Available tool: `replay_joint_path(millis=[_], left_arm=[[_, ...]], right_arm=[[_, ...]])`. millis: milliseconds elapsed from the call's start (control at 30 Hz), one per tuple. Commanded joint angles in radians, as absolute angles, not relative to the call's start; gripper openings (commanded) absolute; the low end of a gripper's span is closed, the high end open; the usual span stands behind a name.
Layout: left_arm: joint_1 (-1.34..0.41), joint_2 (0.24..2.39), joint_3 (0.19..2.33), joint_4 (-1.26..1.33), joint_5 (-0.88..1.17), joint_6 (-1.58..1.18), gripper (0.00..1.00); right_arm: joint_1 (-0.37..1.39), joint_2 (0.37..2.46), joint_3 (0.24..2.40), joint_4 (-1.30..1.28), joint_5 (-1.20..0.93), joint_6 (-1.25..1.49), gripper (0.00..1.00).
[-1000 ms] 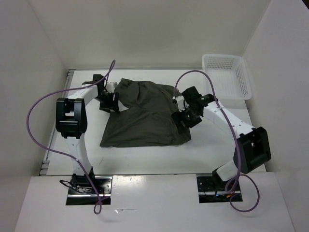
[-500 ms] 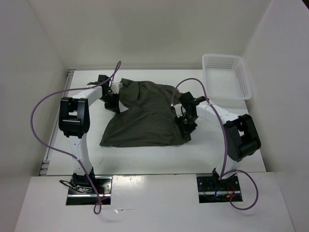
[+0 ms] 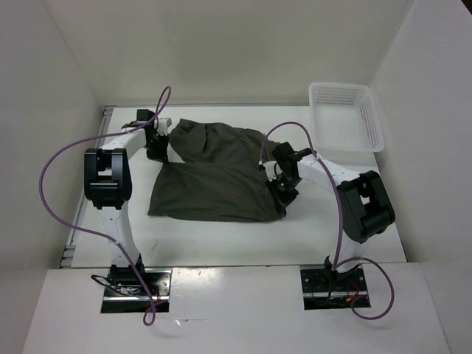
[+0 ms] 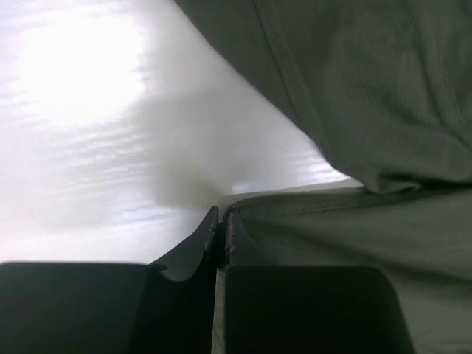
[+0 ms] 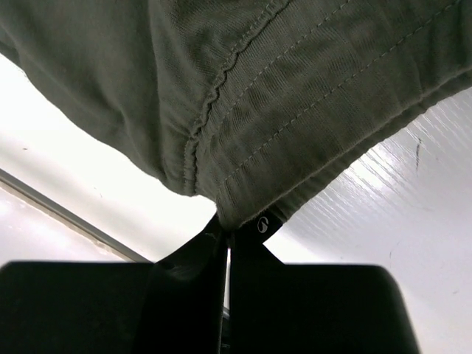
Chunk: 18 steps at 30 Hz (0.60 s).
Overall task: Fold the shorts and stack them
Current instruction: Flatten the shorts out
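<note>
The dark olive shorts lie spread across the middle of the table, held at 2 points. My left gripper is pinched tight on a hem corner at the cloth's far-left edge. My right gripper is clamped on a stitched hem at its right side. A white basket sits at the far-right corner

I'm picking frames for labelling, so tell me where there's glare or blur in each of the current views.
Left wrist: glare washes out the table upper left, and the shorts look soft. Right wrist: the stitching is sharp, mild sheen on the table at right. Top external: even light, soft shadows, no harsh glare.
</note>
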<state>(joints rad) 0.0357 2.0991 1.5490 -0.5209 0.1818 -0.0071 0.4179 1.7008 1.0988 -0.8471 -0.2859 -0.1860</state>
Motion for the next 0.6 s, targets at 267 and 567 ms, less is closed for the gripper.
replay_joint_path(millis=[267, 567], left_arm=[[0.064, 2.155, 1.634, -0.511, 0.173, 0.000, 0.21], [0.074, 1.994, 1.699, -0.627, 0.262, 0.000, 0.70]], right_arm=[[0.413, 1.729, 1.103, -0.845, -0.301, -0.233, 0.00], [0.413, 1.675, 1.552, -0.849, -0.379, -0.177, 0.66]])
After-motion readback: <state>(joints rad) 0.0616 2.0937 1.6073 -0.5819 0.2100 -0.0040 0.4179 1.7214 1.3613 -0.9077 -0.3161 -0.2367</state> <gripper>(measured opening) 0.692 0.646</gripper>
